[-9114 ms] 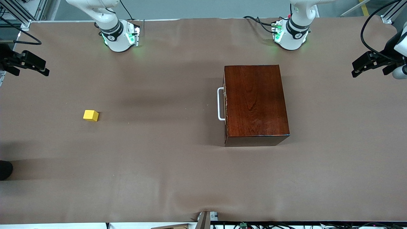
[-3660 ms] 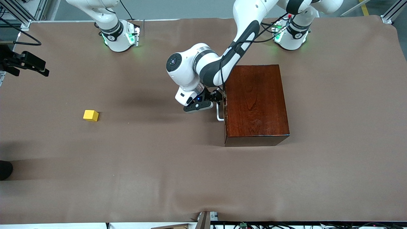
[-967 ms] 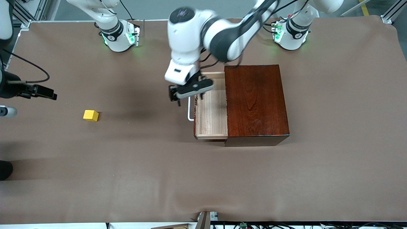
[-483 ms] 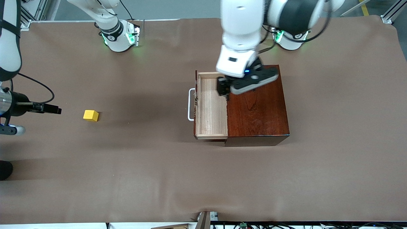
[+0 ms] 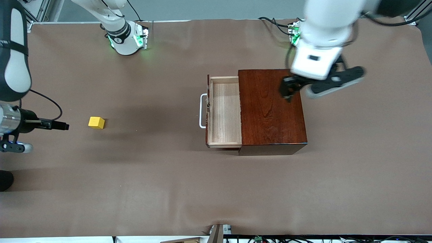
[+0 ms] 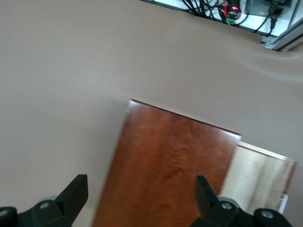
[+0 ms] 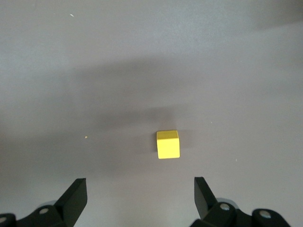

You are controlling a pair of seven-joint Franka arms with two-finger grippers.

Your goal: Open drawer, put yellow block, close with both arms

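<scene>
Now the right gripper [image 7: 137, 196] hangs with jaws spread, empty, over bare table just short of the yellow block [image 7: 168, 144], which sits ahead of its fingertips. Block looks light, rigid, flat-faced; likely easy to pinch across two parallel sides. Nothing crowds it. Well apart, toward the left arm's end, the drawer [image 5: 224, 112] stands pulled out, tray bare. Left gripper [image 6: 139, 198], jaws wide, empty, hovers over the wooden box [image 5: 271, 106].
</scene>
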